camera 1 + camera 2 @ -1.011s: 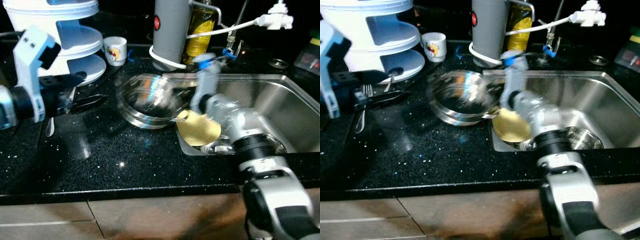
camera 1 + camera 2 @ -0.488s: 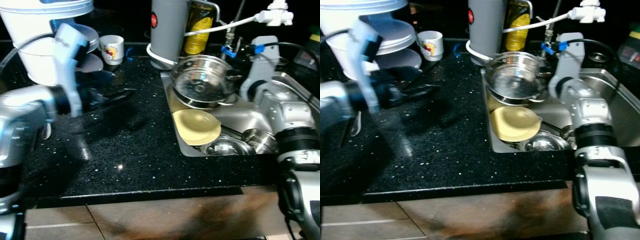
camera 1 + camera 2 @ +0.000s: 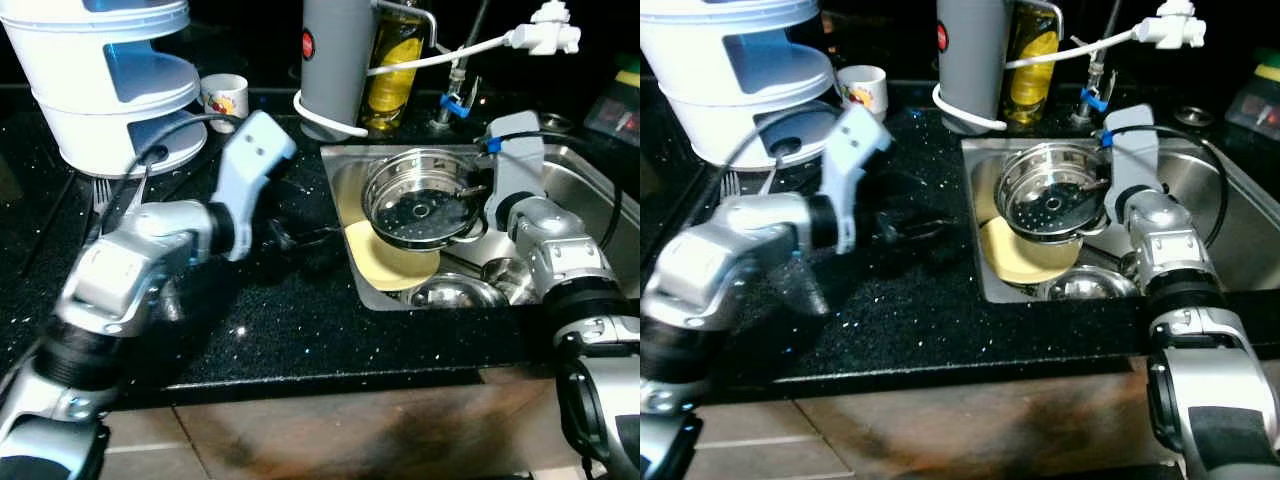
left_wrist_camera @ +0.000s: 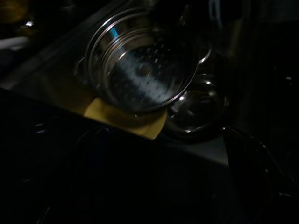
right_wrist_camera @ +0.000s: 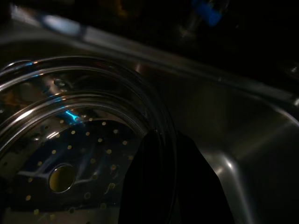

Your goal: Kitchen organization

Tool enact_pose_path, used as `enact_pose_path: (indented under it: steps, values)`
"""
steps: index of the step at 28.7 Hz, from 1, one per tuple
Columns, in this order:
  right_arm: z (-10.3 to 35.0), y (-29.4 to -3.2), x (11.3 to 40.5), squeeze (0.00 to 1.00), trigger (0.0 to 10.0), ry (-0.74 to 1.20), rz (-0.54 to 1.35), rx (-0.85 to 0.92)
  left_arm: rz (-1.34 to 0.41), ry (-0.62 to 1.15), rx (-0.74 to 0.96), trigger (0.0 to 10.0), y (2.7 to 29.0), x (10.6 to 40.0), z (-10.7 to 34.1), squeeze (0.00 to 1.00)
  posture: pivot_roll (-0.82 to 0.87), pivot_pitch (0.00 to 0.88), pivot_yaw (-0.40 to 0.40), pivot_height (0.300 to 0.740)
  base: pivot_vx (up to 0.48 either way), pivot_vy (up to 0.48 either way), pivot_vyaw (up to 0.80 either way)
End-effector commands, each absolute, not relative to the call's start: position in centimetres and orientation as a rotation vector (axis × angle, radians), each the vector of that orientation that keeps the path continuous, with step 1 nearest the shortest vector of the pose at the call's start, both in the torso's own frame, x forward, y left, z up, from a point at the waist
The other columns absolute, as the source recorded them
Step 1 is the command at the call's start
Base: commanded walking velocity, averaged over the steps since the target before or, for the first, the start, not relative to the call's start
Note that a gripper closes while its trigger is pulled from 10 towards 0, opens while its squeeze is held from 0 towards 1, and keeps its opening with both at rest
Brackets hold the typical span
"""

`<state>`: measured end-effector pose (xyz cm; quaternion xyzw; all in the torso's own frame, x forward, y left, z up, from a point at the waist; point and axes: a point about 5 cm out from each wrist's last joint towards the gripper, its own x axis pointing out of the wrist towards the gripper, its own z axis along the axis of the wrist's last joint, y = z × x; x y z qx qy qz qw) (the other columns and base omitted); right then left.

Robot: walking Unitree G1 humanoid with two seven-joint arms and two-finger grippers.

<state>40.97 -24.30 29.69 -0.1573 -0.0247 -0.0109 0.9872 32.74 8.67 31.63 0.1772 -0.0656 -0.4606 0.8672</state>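
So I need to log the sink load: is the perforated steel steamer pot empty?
Empty: the perforated steel steamer pot shows its bare holed bottom, held over the steel sink.

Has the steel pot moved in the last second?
Yes. The pot, gripped at its rim by the right gripper, went from the counter left of the sink into the sink, over the yellow plate.

Two silver metal arms with ribbed black joint collars; each wrist carries a pale grey angular camera housing, the right arm's (image 3: 513, 158) marked with a small blue tab, and a thin black cable (image 3: 150, 160) loops behind the left arm's
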Motion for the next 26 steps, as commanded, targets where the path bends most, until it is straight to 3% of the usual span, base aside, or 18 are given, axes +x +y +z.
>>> enact_pose_path:
  steps: [1,8,11,12,14,15,16,18,19,26]
  values:
    - [28.4,-24.4,41.0,0.00,0.0,-0.025,-0.019,-0.317,-1.004,-0.130,0.400,10.0,6.9,32.7,30.9,0.00,0.05,0.204,-0.024,0.740,0.000,0.000,0.00]
    - [26.2,-23.5,41.2,0.00,0.0,0.031,0.018,-0.371,-0.911,-0.098,0.422,10.0,5.2,34.4,30.5,0.00,0.05,0.205,-0.024,0.740,0.000,0.000,0.00]
    - [25.5,-22.9,41.3,0.00,0.8,0.050,0.051,-0.407,-0.867,-0.114,0.437,10.0,5.1,35.1,30.7,0.00,0.05,0.203,-0.025,0.740,0.000,0.000,0.00]
    - [25.0,-22.6,41.3,0.00,2.1,0.063,0.068,-0.427,-0.850,-0.123,0.438,10.0,5.0,35.4,30.8,0.00,0.05,0.202,-0.026,0.740,0.000,0.000,0.00]
    - [24.7,-22.4,41.3,0.00,2.5,0.071,0.079,-0.435,-0.842,-0.123,0.438,10.0,4.9,35.5,30.8,0.00,0.05,0.202,-0.026,0.740,0.000,0.000,0.00]
    - [24.4,-22.2,41.4,0.00,4.9,0.079,0.087,-0.449,-0.842,-0.124,0.446,10.0,4.8,35.6,30.7,0.00,0.05,0.202,-0.027,0.740,0.000,0.000,0.00]
    - [24.2,-22.0,41.4,0.00,6.2,0.085,0.094,-0.459,-0.844,-0.123,0.454,10.0,4.6,35.7,30.6,0.00,0.05,0.200,-0.026,0.740,0.000,0.000,0.00]
    - [24.1,-21.9,41.4,0.00,6.2,0.088,0.098,-0.465,-0.845,-0.123,0.460,10.0,4.5,35.7,30.5,0.00,0.05,0.200,-0.026,0.740,0.000,0.000,0.00]
    - [23.9,-21.8,41.4,0.00,10.0,0.093,0.103,-0.468,-0.852,-0.121,0.465,10.0,4.4,35.7,30.4,0.00,0.05,0.198,-0.026,0.740,0.000,0.000,0.00]
    - [22.9,-20.9,41.4,0.00,10.0,0.124,0.148,-0.471,-0.937,-0.100,0.477,10.0,2.2,35.3,29.1,0.00,0.06,0.195,-0.027,0.740,0.000,0.000,0.00]
